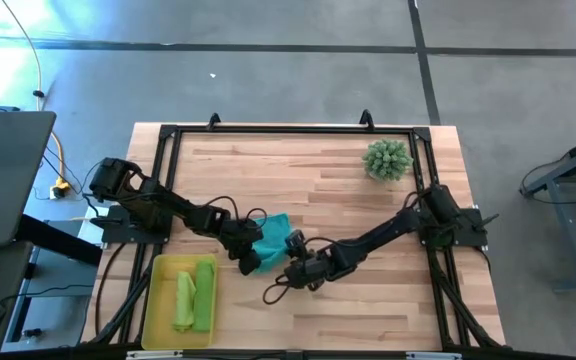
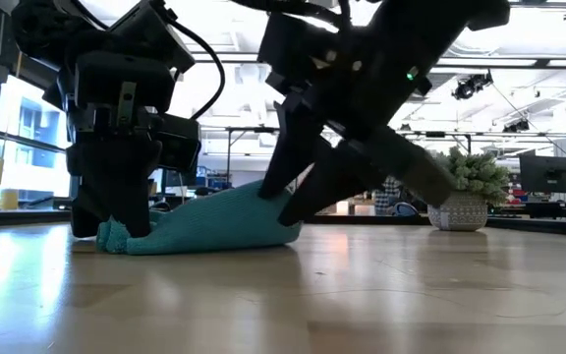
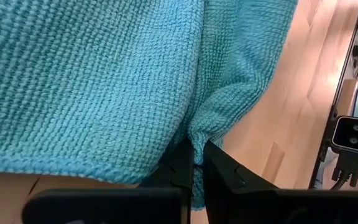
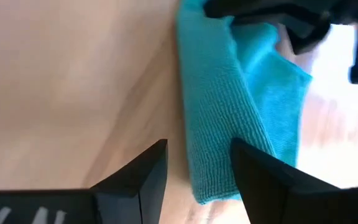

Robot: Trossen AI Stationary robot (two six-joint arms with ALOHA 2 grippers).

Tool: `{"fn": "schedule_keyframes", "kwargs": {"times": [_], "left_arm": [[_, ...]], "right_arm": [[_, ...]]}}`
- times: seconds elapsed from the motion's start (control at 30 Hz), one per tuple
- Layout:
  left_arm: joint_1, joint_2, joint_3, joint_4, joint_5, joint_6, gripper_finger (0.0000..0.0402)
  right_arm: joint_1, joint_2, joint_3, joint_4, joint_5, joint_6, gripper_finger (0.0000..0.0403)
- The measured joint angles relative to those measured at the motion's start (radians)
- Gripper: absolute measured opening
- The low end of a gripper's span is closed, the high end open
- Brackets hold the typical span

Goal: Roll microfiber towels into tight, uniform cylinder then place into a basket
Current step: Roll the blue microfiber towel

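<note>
Teal microfiber towel (image 1: 271, 240) lies bunched near the middle of the wooden table (image 1: 368, 310), slightly toward its front, between the two grippers. In the low view the towel (image 2: 219, 224) forms a low mound, its base on the wood. Left gripper (image 1: 244, 256) is clamped on a pinched fold at the towel's left edge; in the left wrist view its fingers (image 3: 225, 174) are closed with cloth (image 3: 92, 81) caught between them. Right gripper (image 1: 295, 262) sits at the towel's right edge with fingers spread; the folded border (image 4: 219, 130) lies in the gap, not gripped. Two lime green towels (image 1: 195, 297), rolled, lie side by side in the yellow basket (image 1: 158, 300) at the front-left corner. A spiky plant (image 1: 387, 160) stands at the far right. Bare wood extends across the back and the front right.
</note>
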State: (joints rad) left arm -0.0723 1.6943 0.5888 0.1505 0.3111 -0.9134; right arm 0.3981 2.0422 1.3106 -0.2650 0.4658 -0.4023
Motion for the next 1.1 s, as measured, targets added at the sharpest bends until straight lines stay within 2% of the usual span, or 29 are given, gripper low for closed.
{"fn": "schedule_keyframes", "kwargs": {"times": [0.37,0.77,1.1], "left_arm": [[0.000,0.000,0.000,0.000,0.000,0.000,0.0012],[0.002,0.000,0.000,0.000,0.001,0.000,0.0014],[0.002,0.001,0.000,0.001,0.004,-0.005,0.0014]], "right_arm": [[-0.058,0.014,0.001,-0.005,-0.051,0.001,0.0169],[-0.001,-0.022,0.021,-0.019,-0.025,0.001,0.0169],[-0.017,-0.021,0.022,-0.020,-0.030,0.001,0.0169]]}}
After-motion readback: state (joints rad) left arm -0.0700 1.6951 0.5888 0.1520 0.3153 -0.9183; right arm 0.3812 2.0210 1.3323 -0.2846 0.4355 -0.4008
